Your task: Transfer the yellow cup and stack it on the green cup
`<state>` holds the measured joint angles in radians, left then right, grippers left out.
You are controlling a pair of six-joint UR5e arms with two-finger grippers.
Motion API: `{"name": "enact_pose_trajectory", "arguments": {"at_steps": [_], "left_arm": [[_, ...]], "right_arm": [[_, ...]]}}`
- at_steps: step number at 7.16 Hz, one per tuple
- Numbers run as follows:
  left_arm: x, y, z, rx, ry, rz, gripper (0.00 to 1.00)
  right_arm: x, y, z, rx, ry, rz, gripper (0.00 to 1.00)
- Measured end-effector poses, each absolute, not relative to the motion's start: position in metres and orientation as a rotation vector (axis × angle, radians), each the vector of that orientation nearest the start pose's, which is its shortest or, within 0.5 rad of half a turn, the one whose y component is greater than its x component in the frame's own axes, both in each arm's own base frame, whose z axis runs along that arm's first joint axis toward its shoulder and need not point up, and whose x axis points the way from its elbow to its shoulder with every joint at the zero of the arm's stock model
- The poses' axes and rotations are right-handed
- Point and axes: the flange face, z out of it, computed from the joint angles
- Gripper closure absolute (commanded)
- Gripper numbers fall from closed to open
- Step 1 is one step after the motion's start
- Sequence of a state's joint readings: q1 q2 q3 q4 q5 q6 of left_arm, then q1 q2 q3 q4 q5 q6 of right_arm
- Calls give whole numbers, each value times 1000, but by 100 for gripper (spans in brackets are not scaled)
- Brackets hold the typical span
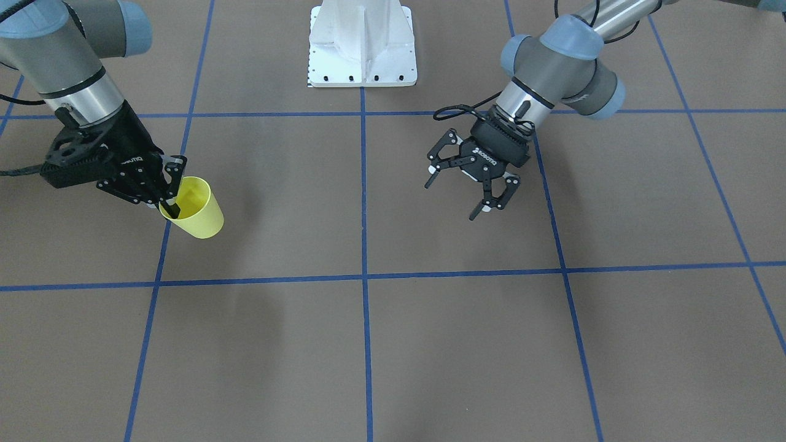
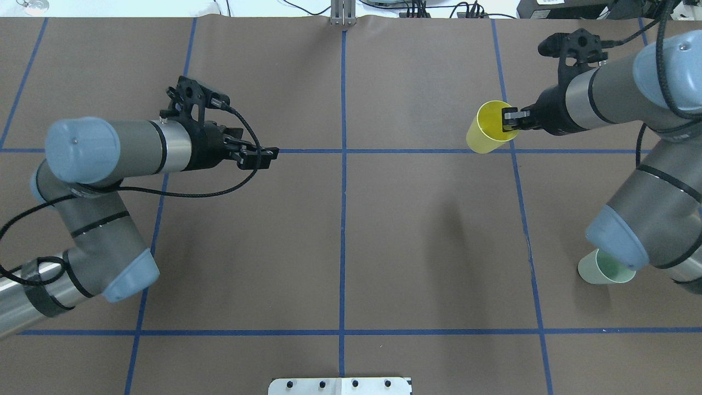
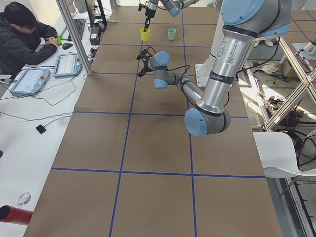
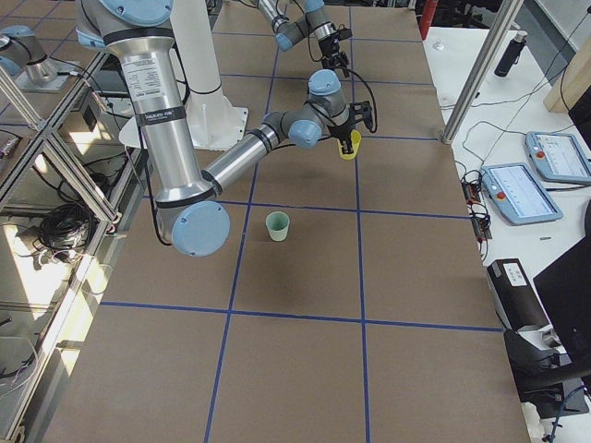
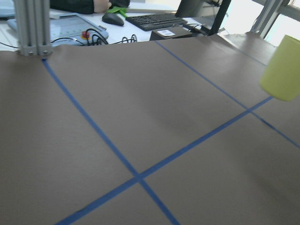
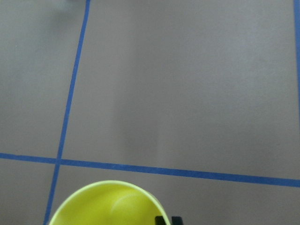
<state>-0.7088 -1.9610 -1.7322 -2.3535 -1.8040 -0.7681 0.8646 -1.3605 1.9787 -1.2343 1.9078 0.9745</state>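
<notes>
Held cup (image 2: 483, 136) beyond standing cup (image 2: 598, 273), well apart

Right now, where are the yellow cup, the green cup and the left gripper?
yellow cup (image 1: 204, 222), exterior front-facing view, outer side wall.
green cup (image 4: 278, 228), exterior right view, side wall.
left gripper (image 1: 457, 197), exterior front-facing view, midway between its open fingertips.

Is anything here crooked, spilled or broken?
Only the yellow cup looks askew: it leans sideways because the right tool pinches its rim, one finger inside. The green cup stands upright on the table. Nothing looks spilled or damaged.
</notes>
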Motion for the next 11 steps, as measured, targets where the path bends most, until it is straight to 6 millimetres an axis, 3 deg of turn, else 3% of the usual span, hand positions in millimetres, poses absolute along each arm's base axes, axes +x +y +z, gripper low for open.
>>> {"name": "enact_pose_trajectory", "arguments": {"at_steps": [3, 5, 7, 11], "left_arm": [[292, -546, 307, 514, 960, 181, 1], [254, -559, 337, 474, 885, 205, 1], [242, -560, 352, 469, 859, 220, 1], [238, -564, 359, 463, 848, 216, 1]], "right_arm": [[-215, -416, 383, 429, -772, 11, 100], [-181, -371, 416, 354, -734, -26, 100], [-170, -346, 435, 257, -745, -50, 100], [-179, -339, 472, 131, -749, -69, 100]]}}
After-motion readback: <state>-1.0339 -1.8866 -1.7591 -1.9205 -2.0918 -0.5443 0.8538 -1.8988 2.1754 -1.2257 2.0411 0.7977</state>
